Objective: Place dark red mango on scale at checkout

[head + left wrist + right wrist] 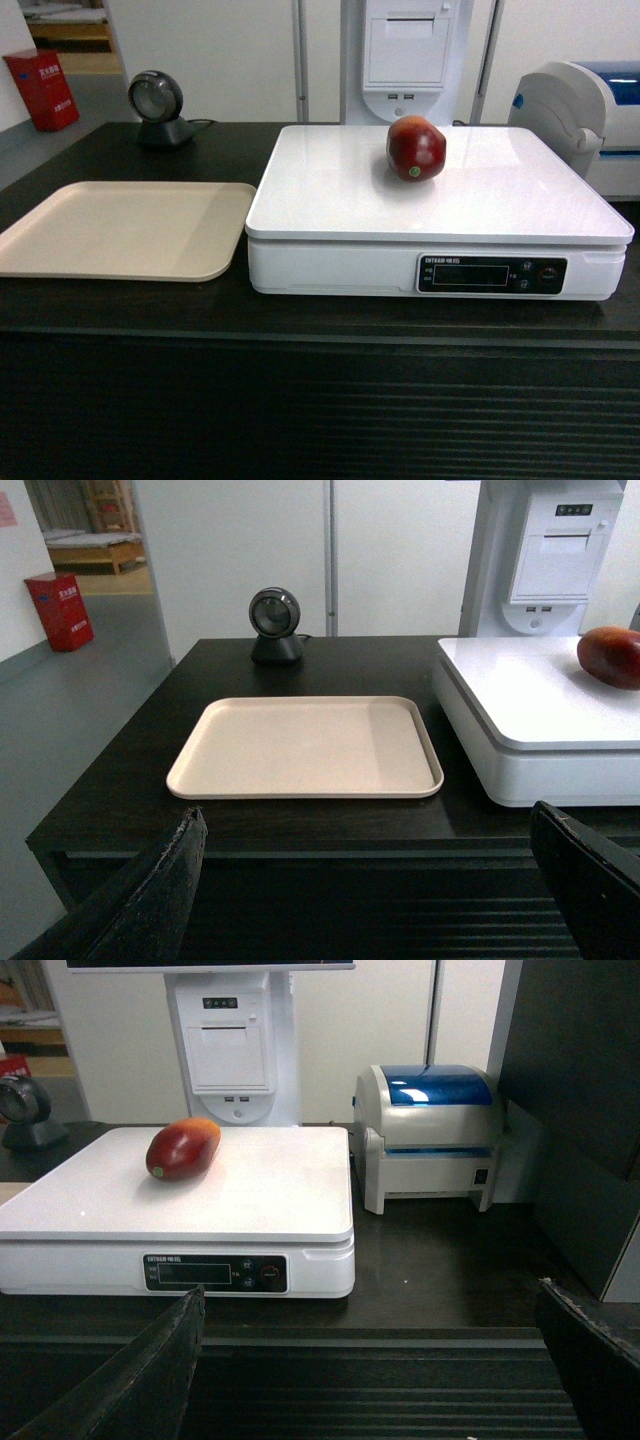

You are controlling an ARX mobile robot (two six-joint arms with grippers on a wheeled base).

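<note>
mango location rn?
Head view: the dark red mango lies on the white scale platter, toward its back edge and right of centre, in front of the receipt printer.

A beige tray (120,228), round scanner (158,108) and blue-lidded printer (432,1135) stand nearby.

Mango resting on the scale platform

The dark red mango (183,1148) lies on its side on the white top of the scale (240,1195), toward the back left, its orange-yellow end pointing right. The scale's dark display strip (215,1273) faces the camera. The scale sits on the dark checkout (440,1270) counter, whose ribbed front shows below. Just beside the scale on the right stands a white printer with a blue lid (432,1135). The right gripper (370,1370) is spread wide, its two dark fingers (150,1375) at the lower corners
</note>
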